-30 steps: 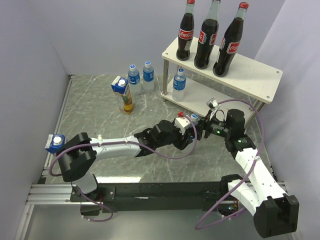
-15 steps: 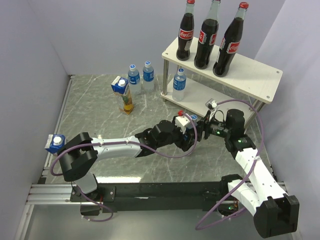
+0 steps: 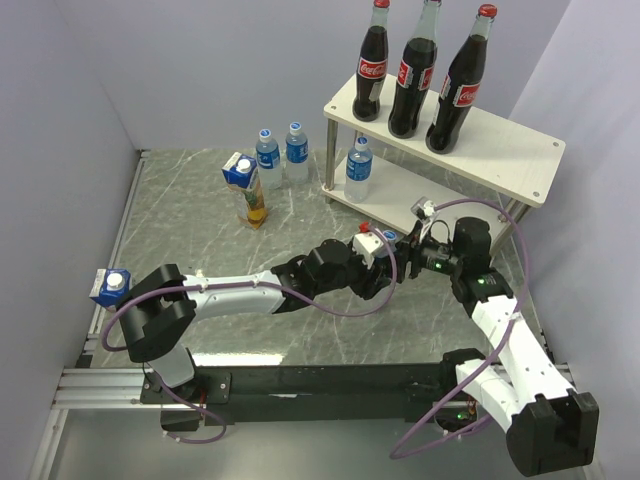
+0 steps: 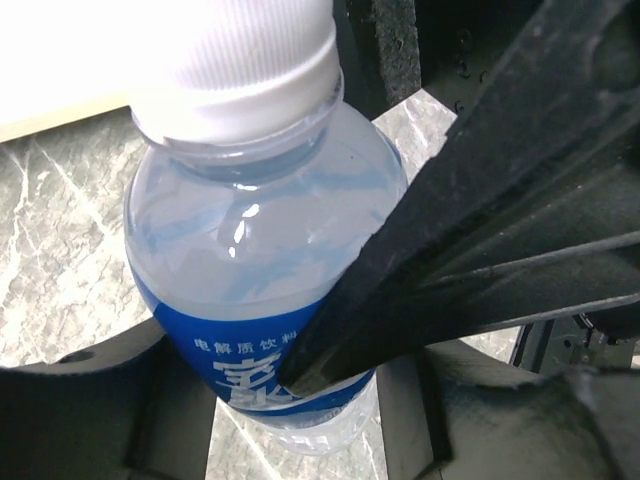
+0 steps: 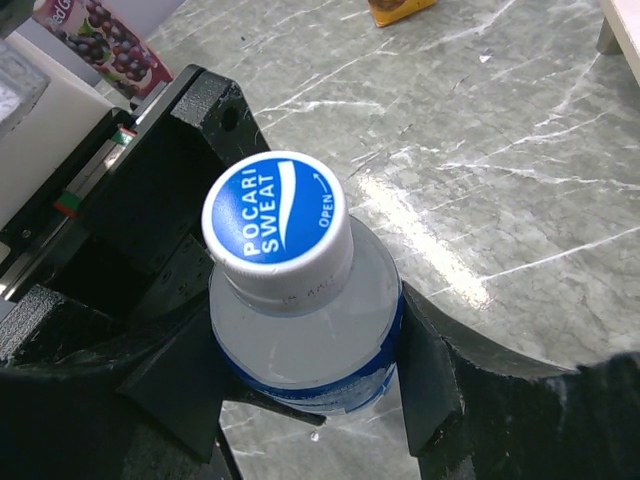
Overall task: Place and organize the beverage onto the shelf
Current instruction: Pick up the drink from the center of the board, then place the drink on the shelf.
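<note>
A small clear water bottle with a blue label is held above the marble table in front of the shelf. Both grippers are on it. My left gripper is shut on the water bottle at its label, a finger on each side. My right gripper is shut on the same water bottle from the opposite side, one right finger crossing the left wrist view. Three cola bottles stand on the shelf's top board. Another water bottle is on its lower board.
Two water bottles and an upright juice carton stand on the table left of the shelf. A second carton sits at the left edge by the rail. Purple walls close in on both sides.
The left gripper has shifted slightly around the water bottle and sits a little further right. The bottle and the right gripper have hardly moved.
</note>
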Motion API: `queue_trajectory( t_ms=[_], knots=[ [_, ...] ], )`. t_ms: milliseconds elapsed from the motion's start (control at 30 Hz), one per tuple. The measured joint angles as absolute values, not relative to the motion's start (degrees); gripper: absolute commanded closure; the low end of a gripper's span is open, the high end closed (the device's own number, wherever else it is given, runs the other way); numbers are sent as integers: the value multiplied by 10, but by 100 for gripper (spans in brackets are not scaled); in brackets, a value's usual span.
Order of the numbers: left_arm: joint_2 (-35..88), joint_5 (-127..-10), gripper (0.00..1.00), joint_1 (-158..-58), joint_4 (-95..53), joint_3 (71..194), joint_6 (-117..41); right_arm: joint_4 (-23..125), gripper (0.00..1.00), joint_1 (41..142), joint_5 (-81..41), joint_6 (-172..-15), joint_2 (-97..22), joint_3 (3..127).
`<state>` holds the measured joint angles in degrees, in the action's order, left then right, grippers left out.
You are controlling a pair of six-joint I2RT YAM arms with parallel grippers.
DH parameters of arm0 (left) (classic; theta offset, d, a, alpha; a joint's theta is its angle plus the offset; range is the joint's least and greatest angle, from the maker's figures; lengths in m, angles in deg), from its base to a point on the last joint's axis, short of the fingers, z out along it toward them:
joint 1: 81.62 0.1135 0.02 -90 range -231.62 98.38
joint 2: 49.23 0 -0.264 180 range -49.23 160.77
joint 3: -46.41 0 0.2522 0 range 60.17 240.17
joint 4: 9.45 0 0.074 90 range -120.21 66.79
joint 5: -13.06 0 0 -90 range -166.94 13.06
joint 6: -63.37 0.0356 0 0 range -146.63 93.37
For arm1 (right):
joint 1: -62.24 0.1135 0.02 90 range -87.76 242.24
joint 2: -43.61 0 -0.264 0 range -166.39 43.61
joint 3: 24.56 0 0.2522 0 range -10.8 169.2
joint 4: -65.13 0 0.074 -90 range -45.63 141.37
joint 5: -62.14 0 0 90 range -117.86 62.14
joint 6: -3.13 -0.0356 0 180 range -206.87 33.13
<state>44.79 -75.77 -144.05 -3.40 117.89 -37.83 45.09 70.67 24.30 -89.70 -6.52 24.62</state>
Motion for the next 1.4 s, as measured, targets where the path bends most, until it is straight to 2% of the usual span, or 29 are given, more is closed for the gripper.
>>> queue_trajectory(
  t_ms=[33, 133, 333, 633, 1000, 1167, 1400],
  knots=[
    [448, -758, 100, -1441, -34, 1180, -378, 449, 39, 707, 243, -893, -64, 247],
    [448, -757, 100, -1441, -33, 1180, -377, 441, 30, 707, 241, -888, -59, 248],
    [447, -747, 100, -1441, -43, 1177, -378, 411, 20, 706, 251, -828, -52, 261],
    [431, -755, 100, -1433, -73, 1140, -379, 347, 19, 669, 328, -731, -2, 330],
    [429, -784, 100, -1372, -92, 1135, -385, 337, 20, 629, 272, -738, 38, 340],
    [447, -789, 99, -1328, -81, 1178, -385, 325, 20, 628, 240, -739, 46, 349],
    [532, -787, 100, -1292, -41, 1285, -383, 317, 21, 628, 173, -739, 54, 371]
  ],
)
